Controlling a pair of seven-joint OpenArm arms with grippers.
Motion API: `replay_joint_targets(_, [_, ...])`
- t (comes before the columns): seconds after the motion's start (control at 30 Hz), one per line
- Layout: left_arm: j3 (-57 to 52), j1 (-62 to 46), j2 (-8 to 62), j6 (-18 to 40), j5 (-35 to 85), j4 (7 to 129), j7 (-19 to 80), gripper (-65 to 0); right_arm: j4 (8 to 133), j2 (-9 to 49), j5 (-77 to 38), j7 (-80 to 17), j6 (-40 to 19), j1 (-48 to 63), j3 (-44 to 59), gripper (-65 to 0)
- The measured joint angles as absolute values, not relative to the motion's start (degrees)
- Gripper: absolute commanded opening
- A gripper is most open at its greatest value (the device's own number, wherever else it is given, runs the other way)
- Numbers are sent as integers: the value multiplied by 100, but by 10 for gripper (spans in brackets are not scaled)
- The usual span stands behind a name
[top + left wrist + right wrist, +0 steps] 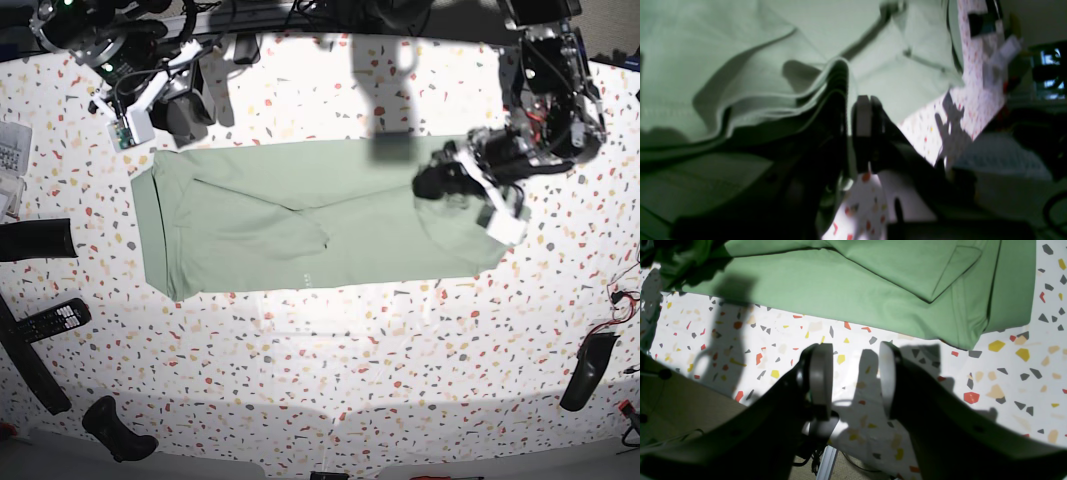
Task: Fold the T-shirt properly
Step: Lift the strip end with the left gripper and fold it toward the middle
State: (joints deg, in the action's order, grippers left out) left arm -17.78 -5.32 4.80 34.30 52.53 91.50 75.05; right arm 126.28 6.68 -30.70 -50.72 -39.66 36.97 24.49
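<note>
The pale green T-shirt (300,220) lies spread flat across the speckled table (350,380), with a sleeve folded in on its left part. At the shirt's right end my left gripper (432,182) is shut on a raised fold of it. The left wrist view shows the gripper (850,103) up close, with layers of the T-shirt (723,50) pinched between its fingers and draping away to the left. My right gripper (853,373) is open over bare table, nothing between its fingers, just short of the T-shirt (840,283) hem. In the base view the right gripper (195,110) hovers off the shirt's top left corner.
A remote control (50,320) and a black bar (35,240) lie at the table's left side. Black objects sit at the front left (120,430) and right edge (590,370). Cables and gear line the far edge.
</note>
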Motion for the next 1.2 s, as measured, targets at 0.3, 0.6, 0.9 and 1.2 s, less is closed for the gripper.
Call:
replay_joint_targets(0.3, [-1225, -539, 475, 3433, 4512, 9150, 7008, -650, 12628, 668, -3070, -5072, -3966, 3697, 2449, -428])
replay_joint_targets(0.6, [-1197, -532, 493, 3389, 5618, 9150, 7533, -256, 12628, 666, -3072, -5072, -3966, 3684, 2449, -428])
replay_joint_targets(0.9, [-1321, -14, 1717, 3645, 7808, 9188, 7970, -246, 12628, 698, -3072, -5072, -3966, 3682, 2449, -428])
replay_joint_targets(1.2, [-1876, -75, 1898, 2357, 5030, 9188, 6976, -246, 12628, 696, -3116, -5081, -3966, 3684, 2449, -428])
